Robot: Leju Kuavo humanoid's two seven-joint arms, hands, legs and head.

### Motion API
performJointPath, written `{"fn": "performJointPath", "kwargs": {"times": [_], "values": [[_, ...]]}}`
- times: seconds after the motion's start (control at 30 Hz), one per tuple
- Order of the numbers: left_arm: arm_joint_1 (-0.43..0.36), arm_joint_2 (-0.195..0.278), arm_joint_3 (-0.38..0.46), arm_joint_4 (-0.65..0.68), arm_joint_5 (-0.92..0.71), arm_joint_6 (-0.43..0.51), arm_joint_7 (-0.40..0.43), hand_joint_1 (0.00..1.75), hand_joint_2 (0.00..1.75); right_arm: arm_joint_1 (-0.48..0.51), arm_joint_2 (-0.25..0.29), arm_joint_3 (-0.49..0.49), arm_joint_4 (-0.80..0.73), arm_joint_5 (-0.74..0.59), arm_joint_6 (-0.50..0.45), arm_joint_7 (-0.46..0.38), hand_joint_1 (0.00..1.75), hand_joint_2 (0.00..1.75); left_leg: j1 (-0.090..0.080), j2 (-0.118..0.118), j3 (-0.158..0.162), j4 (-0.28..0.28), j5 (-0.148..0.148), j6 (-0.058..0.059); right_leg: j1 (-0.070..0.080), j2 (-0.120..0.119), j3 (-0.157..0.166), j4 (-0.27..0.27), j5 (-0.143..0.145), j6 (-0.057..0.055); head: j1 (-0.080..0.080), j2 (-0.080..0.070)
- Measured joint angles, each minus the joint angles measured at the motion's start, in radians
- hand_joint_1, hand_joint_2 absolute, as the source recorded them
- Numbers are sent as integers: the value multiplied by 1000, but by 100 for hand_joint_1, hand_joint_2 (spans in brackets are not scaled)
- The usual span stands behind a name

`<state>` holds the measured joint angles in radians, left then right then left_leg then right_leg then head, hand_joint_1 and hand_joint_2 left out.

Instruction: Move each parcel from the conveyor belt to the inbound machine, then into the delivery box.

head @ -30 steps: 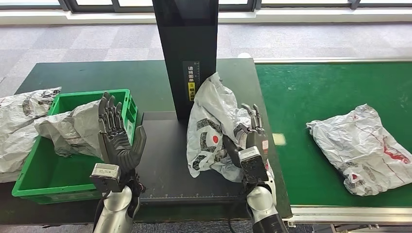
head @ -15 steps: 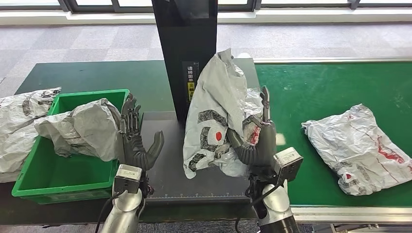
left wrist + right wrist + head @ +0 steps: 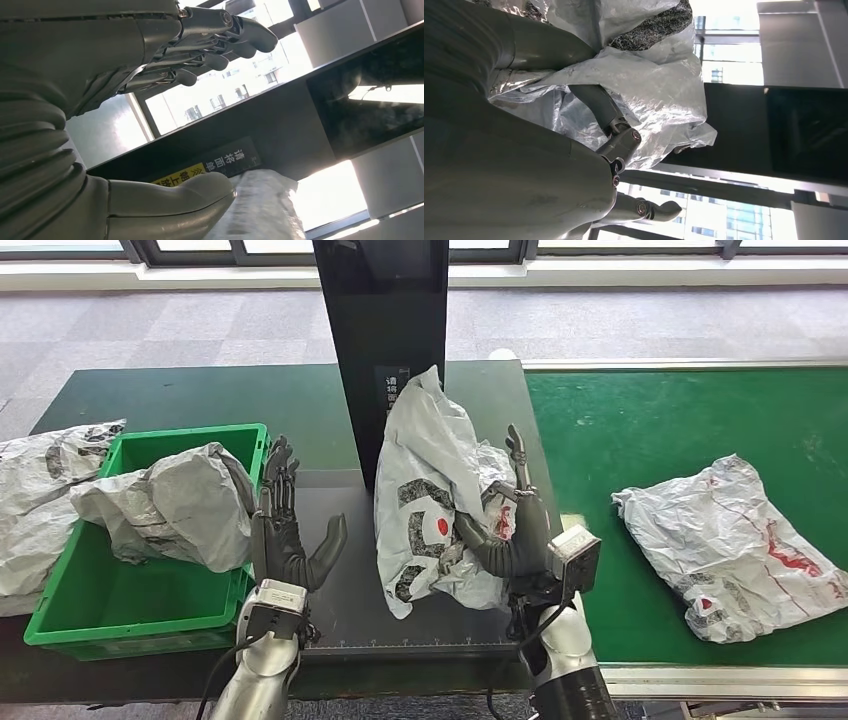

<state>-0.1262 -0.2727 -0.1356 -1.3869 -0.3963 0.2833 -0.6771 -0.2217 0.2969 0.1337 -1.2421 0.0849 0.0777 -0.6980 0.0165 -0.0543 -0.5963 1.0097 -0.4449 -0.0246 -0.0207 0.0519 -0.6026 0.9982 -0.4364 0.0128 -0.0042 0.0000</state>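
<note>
A crumpled grey parcel (image 3: pixel 428 490) stands upright on the inbound machine's black platform (image 3: pixel 345 612), against its black column (image 3: pixel 385 320). My right hand (image 3: pixel 512 532) holds this parcel from its right side, thumb and fingers pressed into the plastic and one finger pointing up; the right wrist view shows the parcel's folds (image 3: pixel 644 85) around those fingers. My left hand (image 3: pixel 285 530) is raised and open with fingers apart, between the green delivery box (image 3: pixel 140 615) and the parcel, touching neither. In the left wrist view the parcel (image 3: pixel 265 205) lies beyond that hand's thumb.
A grey parcel (image 3: pixel 170 505) lies in the green box, draped over its left wall. Another parcel (image 3: pixel 40 490) lies on the table left of the box. A further parcel (image 3: pixel 745 545) lies on the green conveyor belt (image 3: pixel 650 420) at the right.
My right hand lifted the parcel, then lowered it a little. My left hand moved right, away from the box. The parcel on the belt drifted left.
</note>
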Motion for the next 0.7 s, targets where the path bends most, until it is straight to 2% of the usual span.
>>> {"fn": "performJointPath", "kwargs": {"times": [0.03, 0.17, 0.7], "values": [[0, 0, 0, 1, -2, 0, 0, 0, 175, -7, 0, -1, 21, 16, -1, 0, 0, 175, 0, 0, 0, 0, 0, 0, 0, 0, 0, 0, 0, 0, 0, 0], [-1, 0, 0, 4, -7, 0, 0, 0, 175, -30, 2, -4, 94, 57, -11, 0, 0, 0, 0, 0, 0, 0, 0, 0, 0, 0, 0, 0, 0, 0, 0, 0], [-1, -2, 0, 8, -35, 0, 0, 0, 175, -77, 10, -10, 202, 82, 3, -1, 0, 0, 0, 0, 0, 0, 0, 0, 0, 0, 0, 0, 0, 0, 0, 0]]}}
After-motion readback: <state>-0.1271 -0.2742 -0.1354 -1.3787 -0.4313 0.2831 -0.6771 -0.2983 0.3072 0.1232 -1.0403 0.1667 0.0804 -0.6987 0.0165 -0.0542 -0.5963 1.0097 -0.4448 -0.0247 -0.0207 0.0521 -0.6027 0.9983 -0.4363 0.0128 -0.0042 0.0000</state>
